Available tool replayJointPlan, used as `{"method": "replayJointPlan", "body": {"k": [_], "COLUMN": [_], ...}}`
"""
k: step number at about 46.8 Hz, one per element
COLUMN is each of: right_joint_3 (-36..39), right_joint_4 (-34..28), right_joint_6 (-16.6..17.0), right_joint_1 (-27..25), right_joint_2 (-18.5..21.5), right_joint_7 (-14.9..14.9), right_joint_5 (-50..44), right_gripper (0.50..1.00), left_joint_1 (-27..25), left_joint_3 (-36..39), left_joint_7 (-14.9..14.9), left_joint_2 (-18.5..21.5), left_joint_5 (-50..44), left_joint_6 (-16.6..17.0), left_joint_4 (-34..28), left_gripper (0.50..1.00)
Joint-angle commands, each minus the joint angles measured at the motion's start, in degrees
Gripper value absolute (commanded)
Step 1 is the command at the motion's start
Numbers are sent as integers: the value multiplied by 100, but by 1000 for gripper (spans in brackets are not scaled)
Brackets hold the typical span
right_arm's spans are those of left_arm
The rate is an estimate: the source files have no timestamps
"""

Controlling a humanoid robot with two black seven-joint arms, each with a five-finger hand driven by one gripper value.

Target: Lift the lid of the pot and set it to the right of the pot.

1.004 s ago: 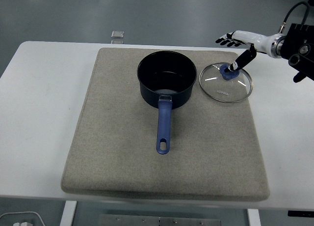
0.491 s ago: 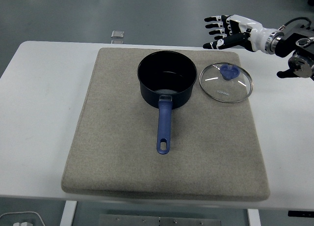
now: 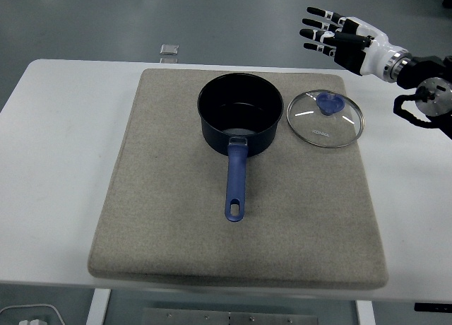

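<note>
You had a round glass pot lid [image 3: 325, 119] with a thin metal rim and a blue knob lying flat on the grey felt-like mat [image 3: 169, 226], just to the right of the pot [image 3: 239, 114] and not touching it. The pot was a deep, dark-blue saucepan, glossy inside and uncovered, with a long blue handle pointing toward the table's near edge and a hanging slot at its tip. The mat was a coarse, round-cornered pad covering most of the smooth white table [image 3: 49, 169]. Your right hand [image 3: 342, 39] hung in the air beyond the mat's far right corner, well apart from the lid, its black-and-white fingers [image 3: 316, 32] stretched out and spread, holding nothing and touching nothing. A small pale object [image 3: 169, 49] lay on the floor past the table's far edge.
</note>
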Motion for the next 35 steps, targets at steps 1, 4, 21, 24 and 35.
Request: {"method": "replayJointPlan", "body": {"k": [1,4,21,24,35], "right_joint_3": [47,55,47,47,55], "right_joint_4": [-33,-50,-138,-147,-147], "right_joint_6": [-7,-33,-95,-77,-77], "right_joint_1": [-53,-106,-211,-211,-220], "right_joint_2": [61,87,131,122,122], "right_joint_7": [-3,-3,76,103,164], "right_joint_5": [189,408,743,743,778], "right_gripper": [915,917,919,919,919], "left_joint_1": [0,0,0,0,0], "left_joint_3": [0,0,0,0,0], "left_joint_7": [-1,-1,-1,-1,-1], "left_joint_2": [0,0,0,0,0], "left_joint_5": [0,0,0,0,0], "left_joint_6": [0,0,0,0,0], "left_joint_4": [0,0,0,0,0], "left_gripper": [1000,1000,1000,1000,1000]}}
